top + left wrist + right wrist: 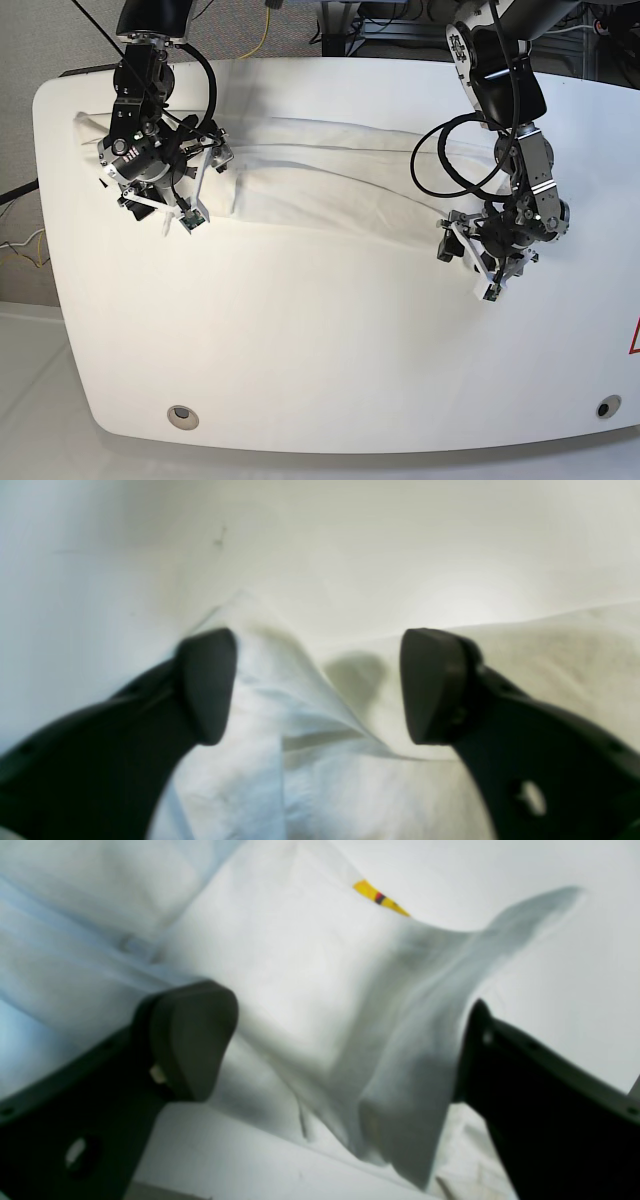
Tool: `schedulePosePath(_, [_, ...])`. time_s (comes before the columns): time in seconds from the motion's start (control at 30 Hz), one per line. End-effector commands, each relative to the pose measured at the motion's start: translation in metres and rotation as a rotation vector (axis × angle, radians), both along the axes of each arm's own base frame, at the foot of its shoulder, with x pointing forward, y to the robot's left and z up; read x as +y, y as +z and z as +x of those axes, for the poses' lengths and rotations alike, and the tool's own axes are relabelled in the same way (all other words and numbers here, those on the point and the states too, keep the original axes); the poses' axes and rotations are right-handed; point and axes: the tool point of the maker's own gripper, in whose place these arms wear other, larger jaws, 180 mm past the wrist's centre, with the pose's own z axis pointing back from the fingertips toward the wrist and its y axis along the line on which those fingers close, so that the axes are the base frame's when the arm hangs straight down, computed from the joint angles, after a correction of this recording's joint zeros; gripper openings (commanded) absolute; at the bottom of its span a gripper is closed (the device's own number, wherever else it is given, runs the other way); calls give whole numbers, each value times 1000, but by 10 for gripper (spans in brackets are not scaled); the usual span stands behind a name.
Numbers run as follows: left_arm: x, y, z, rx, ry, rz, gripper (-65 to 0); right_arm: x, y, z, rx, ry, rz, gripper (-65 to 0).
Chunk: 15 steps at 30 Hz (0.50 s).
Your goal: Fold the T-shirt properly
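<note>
The T-shirt (330,190) is white and lies as a long, rumpled band across the far half of the table. My left gripper (320,685) is open at the shirt's right end, its dark fingers (207,685) straddling a raised corner of cloth (280,680). In the base view this left gripper (482,268) sits low over the cloth edge. My right gripper (345,1050) is open at the shirt's left end. A ridge of T-shirt (320,990) stands between its jaws, with a scrap of yellow print (380,897) behind. The base view shows the right gripper (185,205) there too.
The white table (300,340) has rounded corners, and its front edge runs close to the bottom of the base view. Two round inserts (182,416) sit near the front corners. Black cables (440,170) loop from the arms over the shirt.
</note>
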Motion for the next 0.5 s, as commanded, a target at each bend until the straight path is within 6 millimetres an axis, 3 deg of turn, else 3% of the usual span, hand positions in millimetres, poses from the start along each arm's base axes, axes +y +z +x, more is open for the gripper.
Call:
schedulePosePath(0.0, [2, 15, 11, -55, 3, -7, -355, 0, 9, 7, -38, 5, 3, -66])
schedulePosePath(0.17, [2, 13, 9, -49, 3, -4, -551, 0, 9, 7, -38, 5, 3, -66])
schedulePosePath(0.23, [3, 13, 8, -47, 3, -2, -596, 0, 9, 7, -38, 5, 3, -66])
schedulePosePath(0.47, [5, 13, 8, -47, 4, 1, -602, 0, 9, 7, -38, 5, 3, -66])
